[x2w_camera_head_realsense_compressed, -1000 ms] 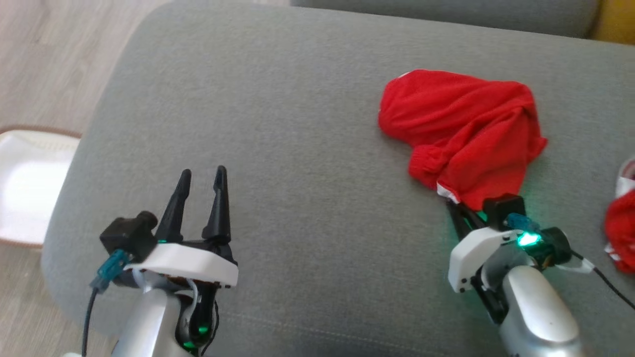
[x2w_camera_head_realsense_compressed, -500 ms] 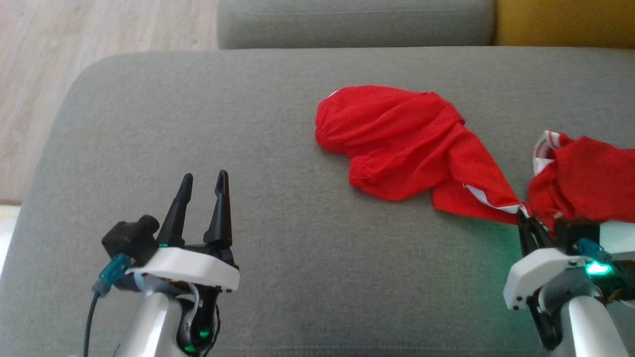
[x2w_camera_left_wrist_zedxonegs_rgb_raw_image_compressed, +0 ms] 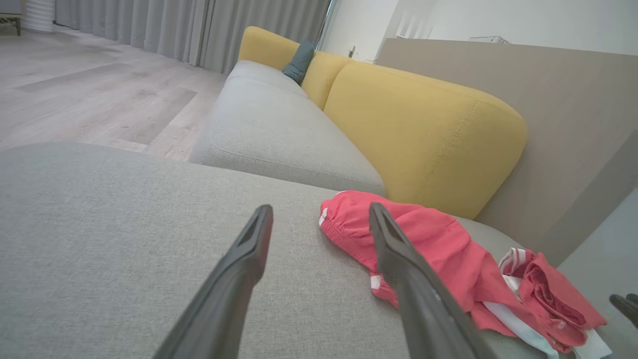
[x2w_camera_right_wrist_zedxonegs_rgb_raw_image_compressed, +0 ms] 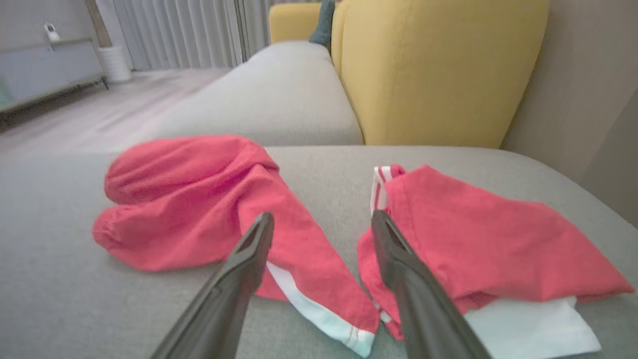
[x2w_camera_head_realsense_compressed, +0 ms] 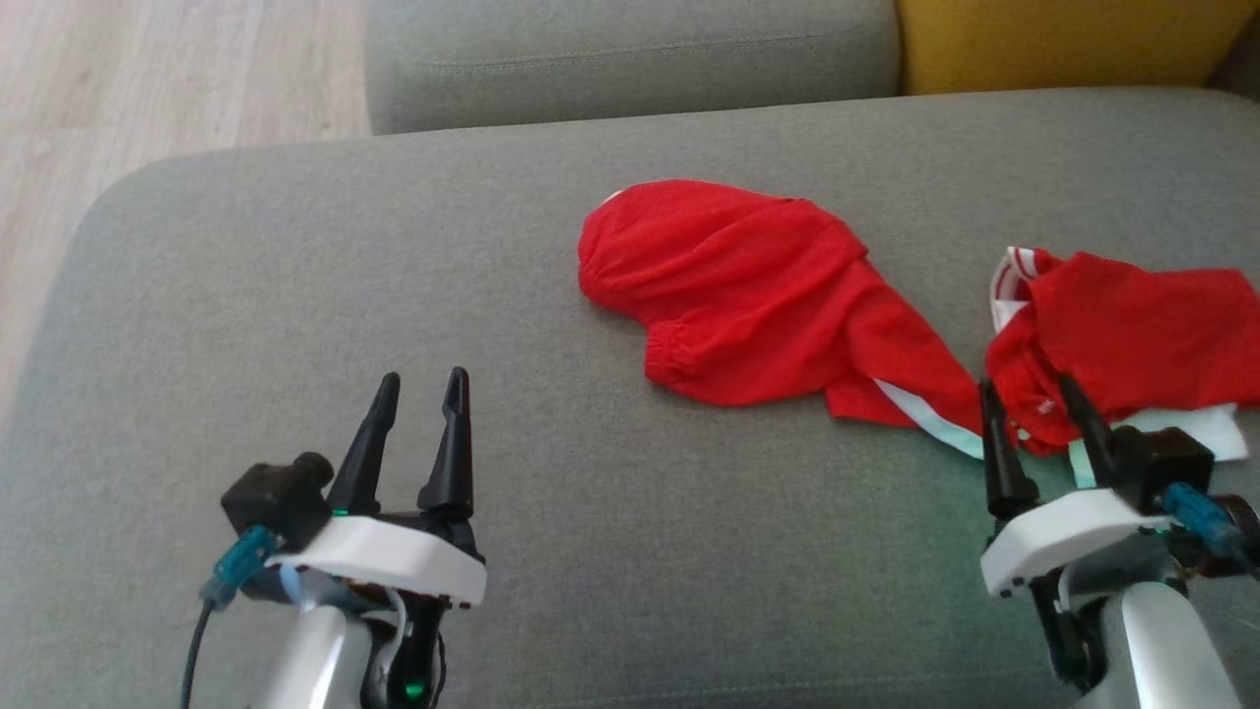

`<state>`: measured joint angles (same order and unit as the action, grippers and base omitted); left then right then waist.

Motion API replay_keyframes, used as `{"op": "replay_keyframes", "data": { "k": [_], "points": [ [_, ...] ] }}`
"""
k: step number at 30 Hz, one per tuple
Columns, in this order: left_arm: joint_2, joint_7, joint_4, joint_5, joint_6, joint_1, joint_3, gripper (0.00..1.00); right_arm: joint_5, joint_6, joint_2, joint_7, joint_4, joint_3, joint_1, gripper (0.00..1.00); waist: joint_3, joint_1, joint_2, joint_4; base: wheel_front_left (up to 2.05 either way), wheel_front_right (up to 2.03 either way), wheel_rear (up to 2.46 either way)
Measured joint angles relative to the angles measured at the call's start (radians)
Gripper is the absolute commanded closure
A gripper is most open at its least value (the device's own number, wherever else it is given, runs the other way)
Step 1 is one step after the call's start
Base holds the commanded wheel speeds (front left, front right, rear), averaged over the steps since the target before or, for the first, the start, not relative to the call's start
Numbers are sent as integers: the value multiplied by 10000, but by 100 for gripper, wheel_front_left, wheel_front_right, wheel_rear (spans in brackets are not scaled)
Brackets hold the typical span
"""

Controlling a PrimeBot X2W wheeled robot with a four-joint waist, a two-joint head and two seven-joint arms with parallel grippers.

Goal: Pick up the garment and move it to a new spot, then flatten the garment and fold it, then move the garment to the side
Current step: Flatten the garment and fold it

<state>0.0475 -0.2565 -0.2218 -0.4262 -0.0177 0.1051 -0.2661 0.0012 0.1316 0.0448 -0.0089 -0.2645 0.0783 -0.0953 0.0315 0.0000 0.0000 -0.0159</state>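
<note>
**Both grippers spread and empty; red garment on the right half of the sofa seat**

The right gripper (x2w_camera_head_realsense_compressed: 1027, 392) has its two dark fingers spread wide and pinches nothing. In the right wrist view the right gripper (x2w_camera_right_wrist_zedxonegs_rgb_raw_image_compressed: 323, 217) frames the spot where the white-edged hem (x2w_camera_right_wrist_zedxonegs_rgb_raw_image_compressed: 319, 314) of the garment meets a second red cloth (x2w_camera_right_wrist_zedxonegs_rgb_raw_image_compressed: 473, 234). The fingertips hover above the fabric without touching it.

The red garment (x2w_camera_head_realsense_compressed: 728, 286) lies crumpled on the grey sofa seat (x2w_camera_head_realsense_compressed: 295, 295), in its right half and closer to the far edge than the near one. Its hem trails toward the near right. Just beside it, by the seat's right edge, the second red cloth (x2w_camera_head_realsense_compressed: 1132, 315) rests on a white piece (x2w_camera_head_realsense_compressed: 1201, 428). A small white mark (x2w_camera_head_realsense_compressed: 1041, 404) on that cloth is too small to read.

The left gripper (x2w_camera_head_realsense_compressed: 424, 377) hovers over the bare near-left part of the seat, fingers apart, holding nothing, well apart from the garment.

Beyond the far edge are another grey seat (x2w_camera_head_realsense_compressed: 630, 59) and a yellow backrest (x2w_camera_head_realsense_compressed: 1063, 39); wooden floor (x2w_camera_head_realsense_compressed: 148, 79) lies past the far left corner.
</note>
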Motion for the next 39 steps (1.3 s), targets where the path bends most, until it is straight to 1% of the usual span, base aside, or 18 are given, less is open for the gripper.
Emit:
{"op": "replay_keyframes", "data": {
  "k": [3, 6, 11, 15, 20, 25, 30, 34, 37, 38, 39],
  "points": [
    [-2, 0, -2, 0, -15, 1, -107, 0, 466, 0, 0, -268, 416, -194, 53, 0, -40, 0, 0, -151, 0, 0, 0],
    [2, 0, -107, 36, -192, 2, -253, 0, 738, 0, 2, -456, 784, -355, 75, 0, -31, 0, 0, -334, 0, 0, 0],
    [10, 86, -951, 385, -594, 98, -1103, 0, 815, 0, 2, -543, 1139, -531, 77, 0, 91, 0, 0, -741, 0, 0, 0],
    [102, 497, -1887, 734, -886, 827, -1837, 0, 842, 0, 2, -543, 1287, -600, 51, 0, 313, 0, 0, -1100, 0, 0, 0],
    [157, 892, -3170, 1020, -978, 2207, -2247, 0, 842, 0, 2, -546, 1406, -635, 8, 0, 696, 0, 0, -1477, 0, 0, 0],
    [174, 1066, -4525, 1166, -1026, 3163, -2500, 0, 871, 0, 2, -656, 1434, -709, -188, 0, 1074, 0, 0, -1822, 0, 0, 0],
    [180, 1047, -5683, 1256, -1030, 3992, -2606, 0, 970, 0, 2, -794, 1429, -773, -526, 0, 1407, 1, 0, -2168, 0, 0, 0],
    [163, 736, -6466, 1250, -1057, 4665, -2637, 0, 972, 0, 2, -899, 1340, -765, -600, 0, 1643, 1, 0, -2464, 0, 0, 0],
    [148, 516, -6725, 1223, -1066, 4922, -2736, 0, 972, 0, 2, -982, 1290, -746, -600, 0, 1711, 1, 0, -2561, 0, 0, 0],
    [140, 460, -6786, 1220, -1068, 4976, -2780, 9, 972, 0, 2, -982, 1267, -721, -601, 0, 1716, 1, 0, -2574, 0, 0, 0],
    [127, 397, -6822, 1147, -1068, 5006, -2853, 60, 972, 0, 2, -984, 1250, -686, -601, 0, 1714, 1, 0, -2574, 0, 0, 0]
  ]
}}
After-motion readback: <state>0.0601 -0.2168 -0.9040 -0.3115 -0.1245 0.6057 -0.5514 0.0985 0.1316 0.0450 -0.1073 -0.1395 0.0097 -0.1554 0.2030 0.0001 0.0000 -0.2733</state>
